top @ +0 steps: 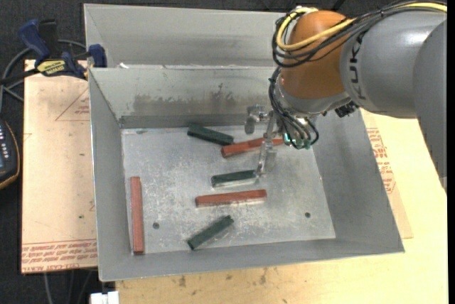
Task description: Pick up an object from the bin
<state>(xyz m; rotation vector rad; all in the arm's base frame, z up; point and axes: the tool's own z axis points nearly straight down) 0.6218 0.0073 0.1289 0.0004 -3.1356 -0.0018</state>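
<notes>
We see the arm's orange wrist cover (313, 54) closest to us, up and to the right of the middle dark green bar (233, 178). Our gripper (261, 165) stands at that bar's right end, touching it or just beside it. We cannot tell whether it is spread or closed. A red-brown bar (231, 199) lies just below the green one, a second red-brown bar (242, 148) just above it, and a lower green bar (210, 232) farther below.

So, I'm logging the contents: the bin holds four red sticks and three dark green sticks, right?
Not quite. The camera view shows three red sticks, not four: the left red stick along the left wall, the middle red stick, and the back red stick. The three dark green sticks in the bin are right.
</notes>
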